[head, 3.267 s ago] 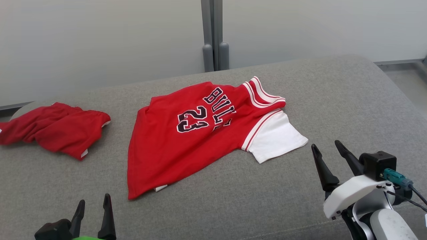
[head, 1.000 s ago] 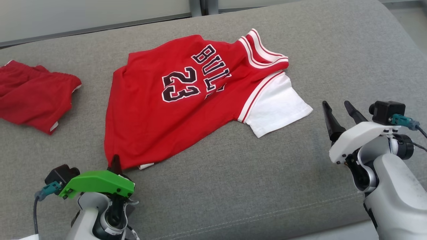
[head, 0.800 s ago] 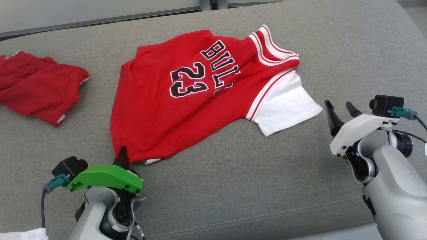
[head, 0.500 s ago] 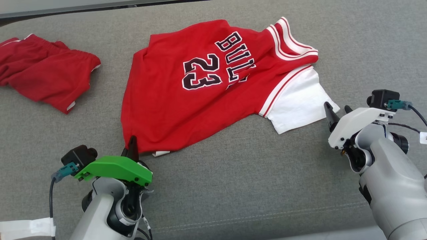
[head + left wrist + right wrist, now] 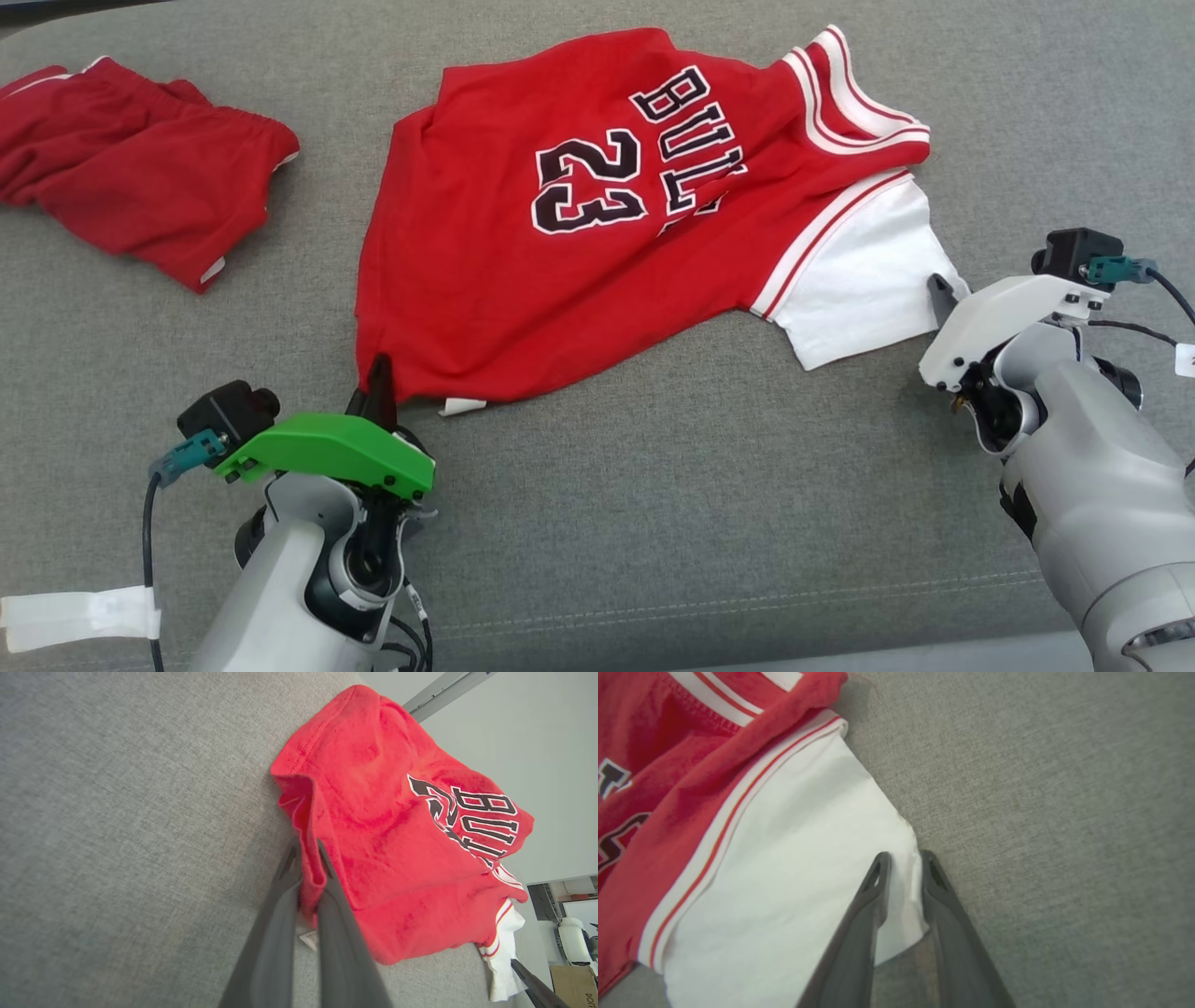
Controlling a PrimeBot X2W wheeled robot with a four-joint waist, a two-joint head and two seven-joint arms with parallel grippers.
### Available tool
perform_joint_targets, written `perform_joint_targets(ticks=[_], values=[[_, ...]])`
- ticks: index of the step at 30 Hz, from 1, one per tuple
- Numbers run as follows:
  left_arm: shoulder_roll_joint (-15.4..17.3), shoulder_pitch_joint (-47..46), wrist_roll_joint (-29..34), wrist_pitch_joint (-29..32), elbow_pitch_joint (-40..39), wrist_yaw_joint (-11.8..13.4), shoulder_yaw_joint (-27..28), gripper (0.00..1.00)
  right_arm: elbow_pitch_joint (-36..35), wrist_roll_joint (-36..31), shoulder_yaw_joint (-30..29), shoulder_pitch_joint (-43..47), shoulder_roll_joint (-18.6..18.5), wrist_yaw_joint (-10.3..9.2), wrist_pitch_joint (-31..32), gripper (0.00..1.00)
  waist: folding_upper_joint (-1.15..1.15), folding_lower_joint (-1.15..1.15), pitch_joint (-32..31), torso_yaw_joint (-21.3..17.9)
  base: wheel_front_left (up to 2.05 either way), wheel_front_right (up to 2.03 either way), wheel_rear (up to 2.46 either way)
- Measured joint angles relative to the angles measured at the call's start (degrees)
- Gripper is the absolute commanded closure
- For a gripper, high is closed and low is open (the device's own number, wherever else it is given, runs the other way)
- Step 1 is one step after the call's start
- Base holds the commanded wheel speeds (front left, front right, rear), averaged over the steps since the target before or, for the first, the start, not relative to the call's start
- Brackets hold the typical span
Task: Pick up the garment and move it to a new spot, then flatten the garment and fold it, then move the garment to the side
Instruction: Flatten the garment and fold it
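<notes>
Grey fabric cushion (image 5: 653, 523), red jersey (image 5: 523, 280) on it, pale wall (image 5: 537, 742)

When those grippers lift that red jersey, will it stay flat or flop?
Probably flop: the jersey lies rumpled, folded over itself on the grey cushion. Lifted by a hem corner and the white sleeve, its middle would likely sag. It looks thin and light.

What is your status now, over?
Left tool shut on jersey hem. Right tool astride white sleeve corner, grip unclear. Garment lies rumpled on couch. Red shorts apart, not in the way.
</notes>
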Motion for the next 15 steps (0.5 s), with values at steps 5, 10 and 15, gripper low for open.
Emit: perform_joint_targets(ticks=[5, 10, 15], values=[[0.0, -0.5, -0.1, 0.3, 0.2, -0.3, 0.1, 1.00, 1.9, 1.9, 0.2, -1.1, 0.4, 0.00, 0.1, 1.00, 0.00, 0.00, -0.1, -0.1, 0.00, 0.00, 0.00], [0.1, -0.7, -1.4, 0.5, -0.4, -1.0, 1.3, 1.00, 0.7, 7.3, -0.4, -1.2, 1.5, 0.00, 1.0, 1.00, 0.00, 0.00, -0.8, -0.8, 0.00, 0.00, 0.00], [0.3, -0.7, -4.2, 1.5, -2.6, -1.6, 3.4, 1.00, -5.0, 15.2, -1.3, -1.1, 2.0, 0.00, 4.3, 1.00, 0.00, 0.00, -2.1, -1.8, 0.00, 0.00, 0.00]])
